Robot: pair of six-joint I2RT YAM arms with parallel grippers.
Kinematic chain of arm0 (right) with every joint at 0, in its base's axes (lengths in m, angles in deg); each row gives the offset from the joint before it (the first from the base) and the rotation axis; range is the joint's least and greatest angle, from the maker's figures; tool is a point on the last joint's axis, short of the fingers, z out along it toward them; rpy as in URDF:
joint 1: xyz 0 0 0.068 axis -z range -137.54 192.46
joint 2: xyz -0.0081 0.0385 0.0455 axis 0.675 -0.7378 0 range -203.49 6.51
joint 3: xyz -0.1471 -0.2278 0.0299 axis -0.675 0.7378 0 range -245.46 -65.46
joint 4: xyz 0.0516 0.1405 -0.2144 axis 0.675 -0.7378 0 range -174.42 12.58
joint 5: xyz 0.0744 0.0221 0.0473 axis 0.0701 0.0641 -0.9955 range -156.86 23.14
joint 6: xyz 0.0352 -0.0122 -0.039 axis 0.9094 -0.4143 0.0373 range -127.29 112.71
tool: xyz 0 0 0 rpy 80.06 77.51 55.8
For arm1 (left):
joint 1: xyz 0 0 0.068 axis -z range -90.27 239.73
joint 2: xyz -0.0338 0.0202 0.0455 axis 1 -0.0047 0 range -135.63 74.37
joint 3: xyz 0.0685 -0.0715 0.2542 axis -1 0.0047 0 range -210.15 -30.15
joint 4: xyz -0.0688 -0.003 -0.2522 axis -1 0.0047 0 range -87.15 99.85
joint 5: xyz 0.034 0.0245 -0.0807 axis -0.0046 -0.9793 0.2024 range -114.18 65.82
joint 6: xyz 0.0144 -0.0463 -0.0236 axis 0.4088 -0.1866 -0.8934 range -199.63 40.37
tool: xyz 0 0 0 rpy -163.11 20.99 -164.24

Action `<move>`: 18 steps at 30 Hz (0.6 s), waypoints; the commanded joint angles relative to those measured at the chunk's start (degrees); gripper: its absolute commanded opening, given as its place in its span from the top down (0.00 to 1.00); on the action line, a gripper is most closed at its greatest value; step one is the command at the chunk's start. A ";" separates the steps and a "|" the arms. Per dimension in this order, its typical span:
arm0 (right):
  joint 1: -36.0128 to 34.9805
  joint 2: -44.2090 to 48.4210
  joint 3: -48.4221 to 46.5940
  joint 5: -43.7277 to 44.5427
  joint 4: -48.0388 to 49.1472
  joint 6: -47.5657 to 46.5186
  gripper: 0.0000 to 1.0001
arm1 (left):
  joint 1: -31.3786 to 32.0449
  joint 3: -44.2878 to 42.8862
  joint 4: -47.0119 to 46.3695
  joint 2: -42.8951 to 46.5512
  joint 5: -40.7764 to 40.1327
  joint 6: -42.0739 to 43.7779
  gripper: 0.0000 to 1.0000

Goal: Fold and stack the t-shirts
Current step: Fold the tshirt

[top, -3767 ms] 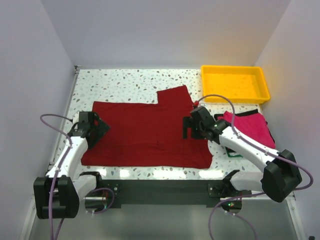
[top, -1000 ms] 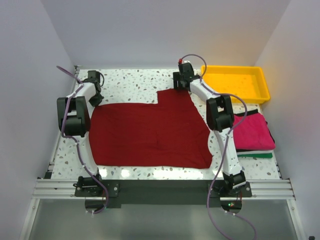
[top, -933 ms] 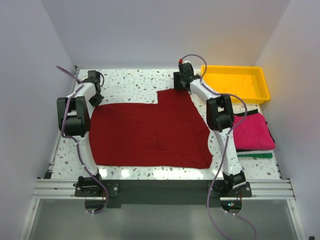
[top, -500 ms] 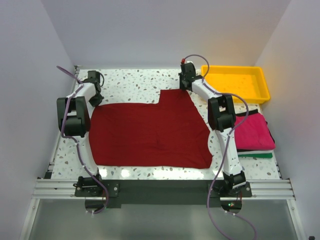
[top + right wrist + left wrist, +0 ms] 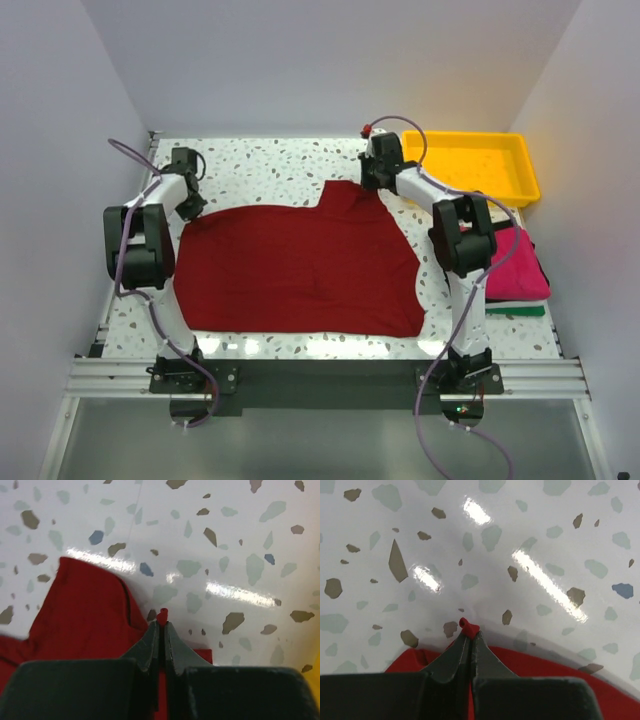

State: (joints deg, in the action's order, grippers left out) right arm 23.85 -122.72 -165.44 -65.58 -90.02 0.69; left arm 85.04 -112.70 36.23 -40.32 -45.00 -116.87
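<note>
The large maroon t-shirt (image 5: 300,265) lies spread flat over the middle of the table. My left gripper (image 5: 191,206) is shut on its far left corner; in the left wrist view a small nub of red cloth (image 5: 468,626) sticks out past the closed tips of that gripper (image 5: 469,631). My right gripper (image 5: 372,184) is shut on the far right corner, and the right wrist view shows red cloth (image 5: 85,605) pinched in that gripper (image 5: 162,623). A folded magenta-pink t-shirt (image 5: 518,262) tops a stack at the right, with black and green edges (image 5: 520,310) under it.
A yellow plastic tray (image 5: 470,165) stands at the far right corner, just beyond my right wrist. The side walls rise close to the table's left and right edges. Speckled tabletop (image 5: 270,165) shows beyond the maroon shirt.
My right gripper has shut on the shirt's far right corner and shifted slightly right and nearer, pulling that corner up. The left gripper keeps its hold; its arm has shifted a little.
</note>
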 commanded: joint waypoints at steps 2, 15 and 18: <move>-0.11 11.35 8.21 -8.47 5.13 -1.22 1.00 | 0.65 4.58 -2.98 6.23 0.60 0.50 1.00; -2.75 35.53 31.07 -10.86 -0.13 -1.84 1.00 | 0.91 18.28 -3.33 21.51 -2.03 -1.09 1.00; -3.10 41.32 36.68 -10.25 -2.95 -2.10 1.00 | 0.91 21.09 -2.89 25.03 -2.56 -1.79 1.00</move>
State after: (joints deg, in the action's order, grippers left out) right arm 20.96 -87.09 -132.55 -75.17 -89.76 -0.33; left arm 85.78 -94.05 33.94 -20.09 -45.57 -117.48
